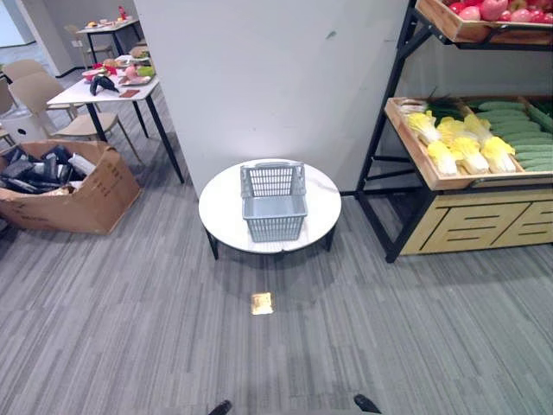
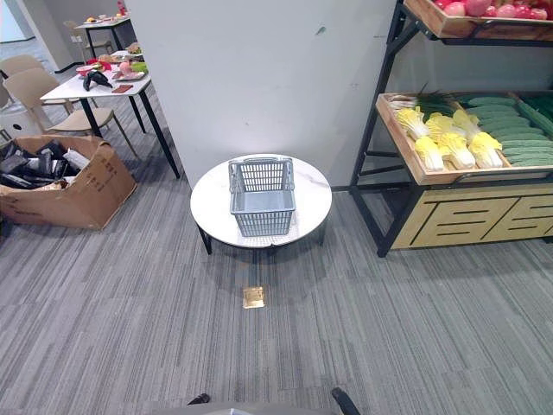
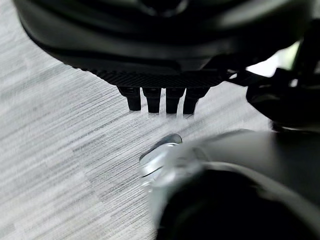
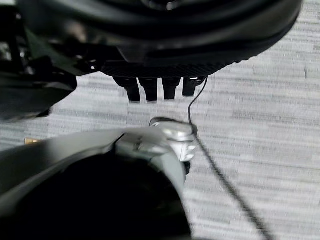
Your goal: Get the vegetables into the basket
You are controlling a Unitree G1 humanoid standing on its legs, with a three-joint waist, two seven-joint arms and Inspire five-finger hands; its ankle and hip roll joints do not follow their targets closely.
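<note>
Hanging open: left hand (image 3: 160,97), right hand (image 4: 160,87), empty.

1. Grey striped carpet floor (image 1: 130,311) covers the room.
2. A wide pale wall pillar (image 1: 268,78) is the landmark; a small brass floor plate (image 1: 261,303) lies in front of it.
3. Left of the pillar stand a white table (image 1: 104,91) with black legs and beige chairs (image 1: 39,95).
4. Near them sits an open cardboard box (image 1: 78,194).
5. Right of the pillar stands a black-framed wooden shelf rack (image 1: 467,216).

Grey plastic mesh basket (image 1: 274,202); glossy white table (image 1: 220,207); wooden shelf (image 1: 471,220).
</note>
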